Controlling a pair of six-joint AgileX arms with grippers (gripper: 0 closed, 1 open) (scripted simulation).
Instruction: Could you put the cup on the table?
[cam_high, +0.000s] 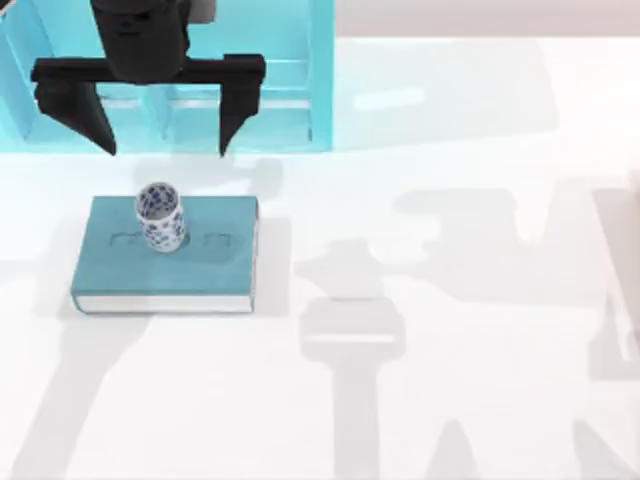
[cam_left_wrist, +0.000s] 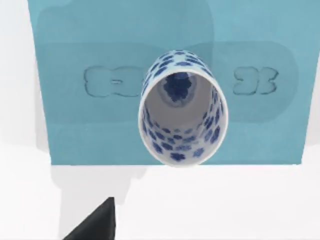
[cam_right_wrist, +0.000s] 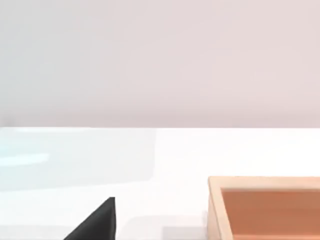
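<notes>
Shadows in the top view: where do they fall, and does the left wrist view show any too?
Top view: the left pincer, open, throws a grey shadow on the table above the book; larger arm-shaped shadows lie at centre and right. Left wrist view: soft darker patches on the book around the cup.

The cup (cam_high: 160, 216) is a small white cylinder with no handle, covered in blue flowers and dots. It stands upright, mouth open upward, on a teal book (cam_high: 120, 270) at the desk's left side. A blue flower marks its inner bottom. The desk (cam_high: 480, 400) is flat, plain white.
</notes>
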